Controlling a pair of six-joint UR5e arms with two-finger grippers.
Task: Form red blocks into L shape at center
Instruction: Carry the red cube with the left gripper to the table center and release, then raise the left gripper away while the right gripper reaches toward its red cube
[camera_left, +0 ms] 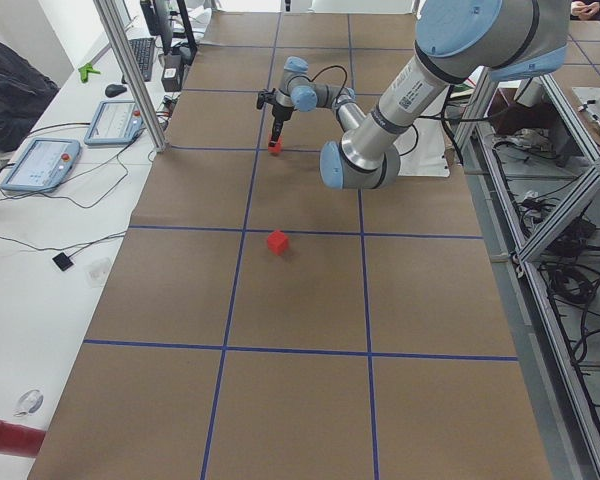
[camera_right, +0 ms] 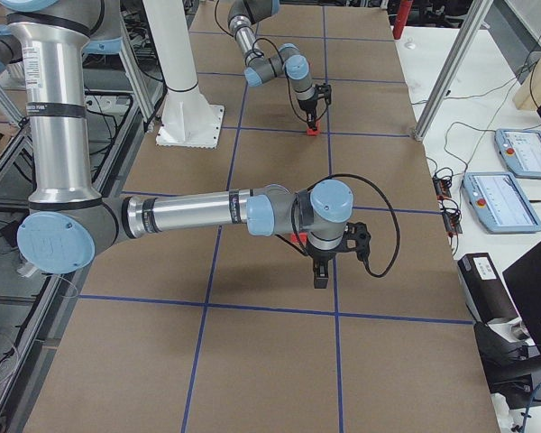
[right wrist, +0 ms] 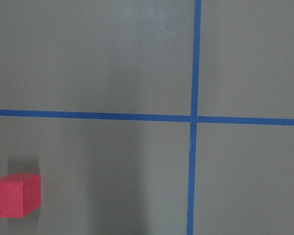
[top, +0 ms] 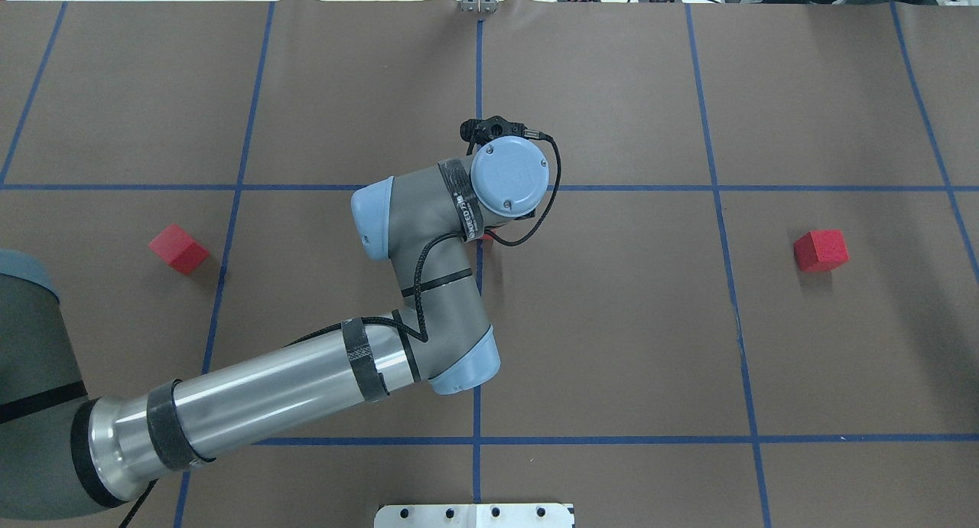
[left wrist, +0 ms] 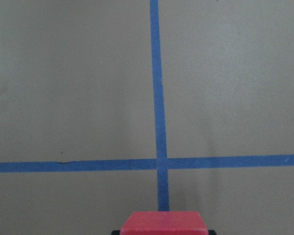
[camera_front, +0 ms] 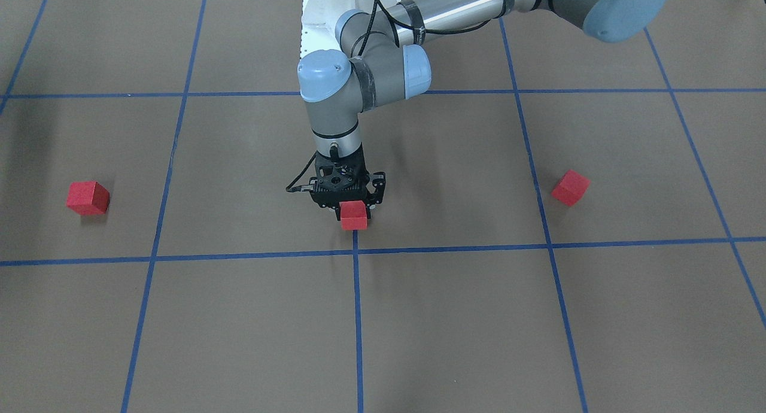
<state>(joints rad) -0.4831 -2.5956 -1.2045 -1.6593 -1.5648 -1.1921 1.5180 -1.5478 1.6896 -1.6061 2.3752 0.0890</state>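
My left gripper (camera_front: 353, 208) points down at a slight tilt and is shut on a red block (camera_front: 353, 216), low over the floor just on the robot's side of the center tape crossing (camera_front: 355, 249). The left wrist view shows that block (left wrist: 164, 223) at the bottom edge, with the crossing (left wrist: 161, 162) ahead. A second red block (camera_front: 88, 197) lies far to the view's left and a third (camera_front: 570, 187) to the right. My right gripper (camera_right: 320, 278) shows only in the exterior right view, hanging above a red block (camera_right: 297, 241); I cannot tell if it is open or shut.
The brown floor carries a grid of blue tape lines (top: 719, 206). The white robot base plate (top: 474, 515) sits at the near edge. A side desk with teach pendants (camera_left: 40, 160) and metal posts (camera_left: 130, 70) runs along the far side.
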